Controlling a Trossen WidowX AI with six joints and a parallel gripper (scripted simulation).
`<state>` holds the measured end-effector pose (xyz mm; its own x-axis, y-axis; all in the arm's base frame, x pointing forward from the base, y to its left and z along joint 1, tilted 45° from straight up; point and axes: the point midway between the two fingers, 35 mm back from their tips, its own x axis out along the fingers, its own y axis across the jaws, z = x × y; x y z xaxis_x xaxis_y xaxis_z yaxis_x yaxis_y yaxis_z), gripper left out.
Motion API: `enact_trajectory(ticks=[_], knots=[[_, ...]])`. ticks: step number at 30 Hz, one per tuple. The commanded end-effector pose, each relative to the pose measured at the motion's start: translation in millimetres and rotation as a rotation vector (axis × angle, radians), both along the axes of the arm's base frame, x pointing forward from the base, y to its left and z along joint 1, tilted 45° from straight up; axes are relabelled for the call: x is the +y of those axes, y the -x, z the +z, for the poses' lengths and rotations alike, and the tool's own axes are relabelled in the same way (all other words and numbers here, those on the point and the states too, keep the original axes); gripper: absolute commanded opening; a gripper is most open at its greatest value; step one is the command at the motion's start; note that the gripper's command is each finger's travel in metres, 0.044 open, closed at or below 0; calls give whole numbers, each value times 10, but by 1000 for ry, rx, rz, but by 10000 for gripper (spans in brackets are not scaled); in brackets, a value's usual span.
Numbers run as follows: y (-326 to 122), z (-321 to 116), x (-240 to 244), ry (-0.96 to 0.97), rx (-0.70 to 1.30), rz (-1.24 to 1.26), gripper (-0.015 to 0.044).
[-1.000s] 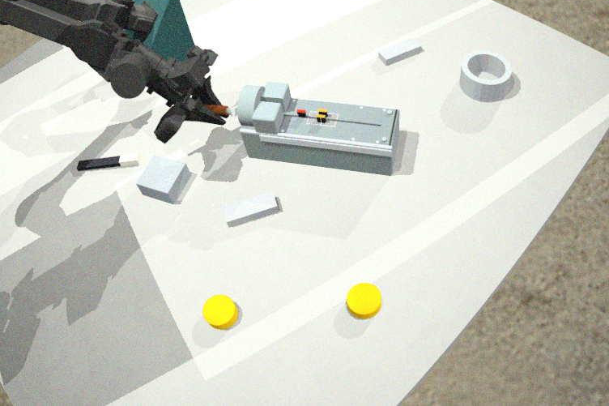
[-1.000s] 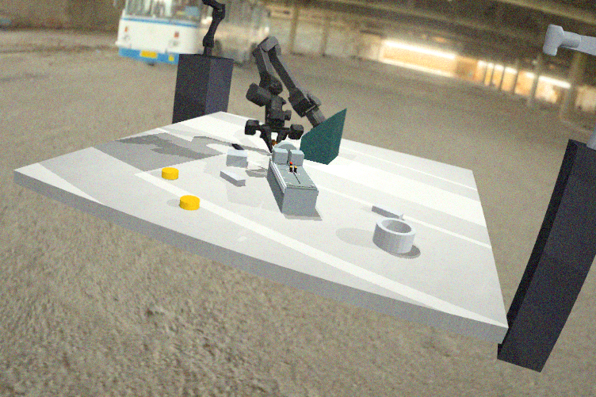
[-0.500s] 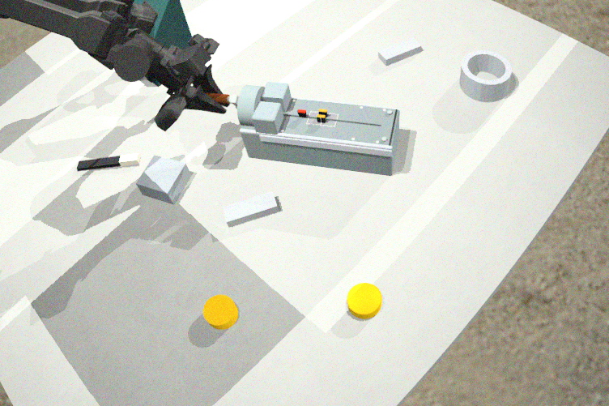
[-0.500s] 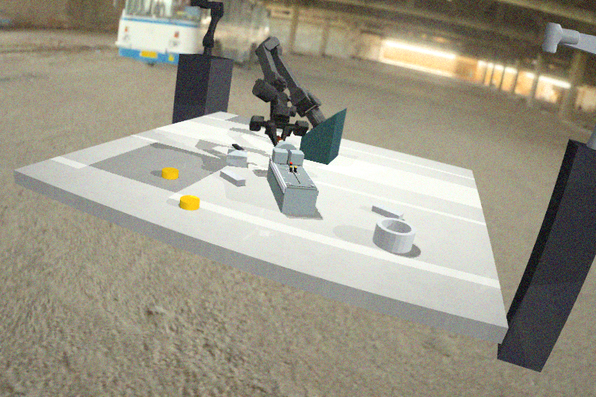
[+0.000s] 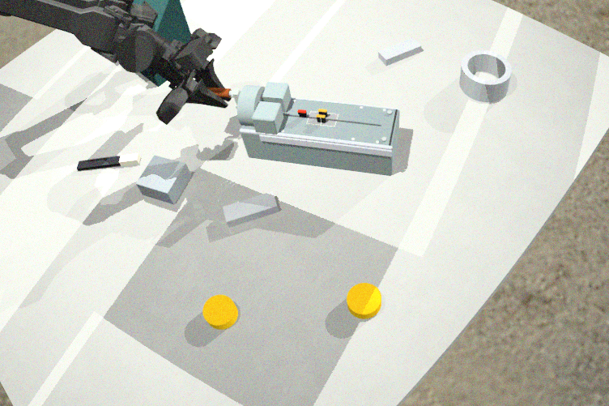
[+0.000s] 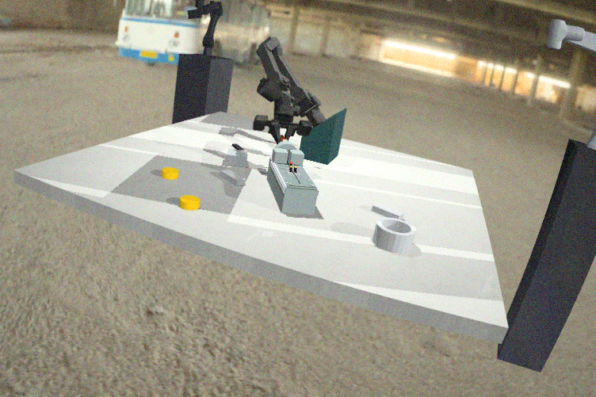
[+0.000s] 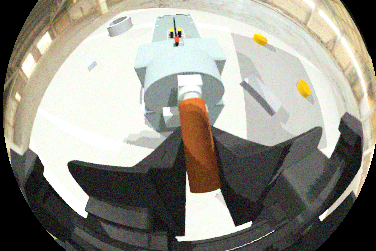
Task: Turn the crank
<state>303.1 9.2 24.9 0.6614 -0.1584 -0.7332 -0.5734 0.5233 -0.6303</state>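
The grey-green machine (image 5: pixel 339 128) (image 6: pixel 299 200) (image 7: pixel 184 81) stands on the table, with its round crank hub at the arm's end. My gripper (image 5: pixel 227 99) (image 6: pixel 284 141) (image 7: pixel 201 144) is shut on the orange-brown crank handle (image 5: pixel 221 92) (image 7: pixel 201 164), which sticks out from the hub. The red pointer (image 5: pixel 301 113) (image 6: pixel 290 163) (image 7: pixel 176 41) sits in the slot on the machine's top. It is on the crank's side of the two brass zero marks (image 5: pixel 321 115) (image 7: pixel 175 31), a short gap away and not level with them. The hub's far side is hidden in the wrist view.
A teal wedge block (image 5: pixel 172 12) (image 6: pixel 326 139) stands beside the arm. A grey block (image 5: pixel 163 179), a black-and-white bar (image 5: pixel 100 163) and a flat grey bar (image 5: pixel 252 209) lie near the machine. Two yellow discs, another grey bar (image 5: pixel 401 52) and a grey ring (image 5: pixel 467 86) lie farther off.
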Motion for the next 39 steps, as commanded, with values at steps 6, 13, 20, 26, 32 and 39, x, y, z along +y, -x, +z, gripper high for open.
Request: enact_trajectory(ticks=[6, 13, 20, 26, 32, 39], knots=[[67, -67, 57, -8, 13, 14, 0], [77, -87, 61, -8, 13, 14, 0], [86, -104, 63, -8, 14, 14, 0], [91, -115, 65, -8, 14, 14, 0], [96, -125, 67, -8, 14, 14, 0], [101, -137, 68, -8, 14, 14, 0]])
